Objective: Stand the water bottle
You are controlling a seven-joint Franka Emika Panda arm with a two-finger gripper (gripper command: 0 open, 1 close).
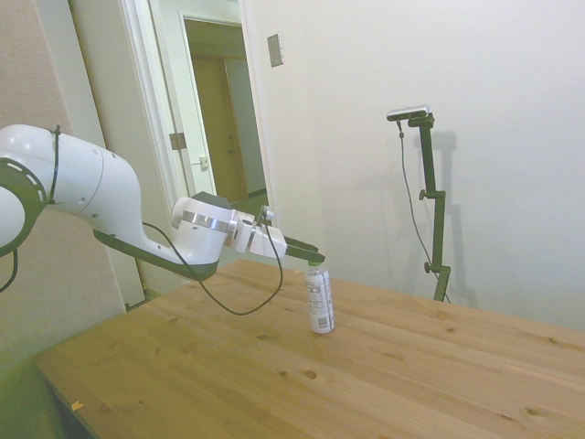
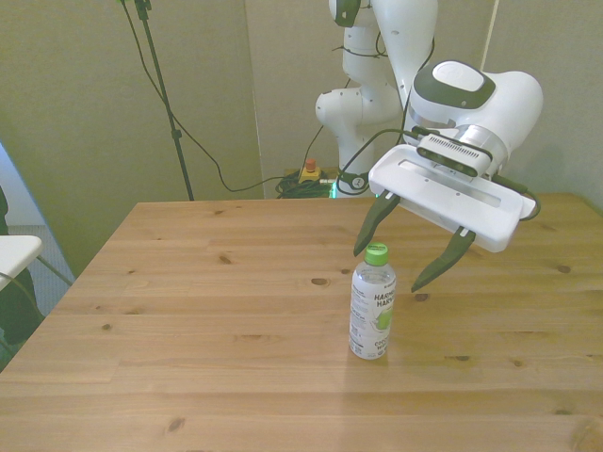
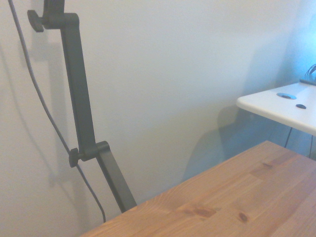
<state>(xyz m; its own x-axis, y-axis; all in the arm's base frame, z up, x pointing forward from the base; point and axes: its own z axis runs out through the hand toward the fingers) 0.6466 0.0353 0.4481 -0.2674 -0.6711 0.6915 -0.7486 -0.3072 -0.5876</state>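
The pale wooden plank counter (image 2: 188,311), knotted and grained, fills the foreground of the front view. Standing upright on it, a little toward the front view's right of the middle, is the small slim clear plastic water bottle (image 2: 372,306) with its bright green screw cap and white-grey printed label. In the side view the same bottle (image 1: 319,300) stands straight on the boards, well away from every edge.

Just above and behind the bottle hangs the white two-finger gripper (image 2: 408,256) with dark fingers. The fingers are spread wide, one on either side of the green cap at about its height, and neither is touching it. The gripper's flat white body tilts down toward the front view's right, and a black cable loops under the wrist of the white jointed robot arm (image 1: 82,192).

Beyond the counter, the front view shows a plain greenish wall and cables on the floor near the arm's base. The side view shows a pale wall with a white-framed doorway (image 1: 215,110) opening onto a corridor. The wrist view shows the counter's far corner against a bare wall, with the edge of a white table (image 3: 284,103) beside it.
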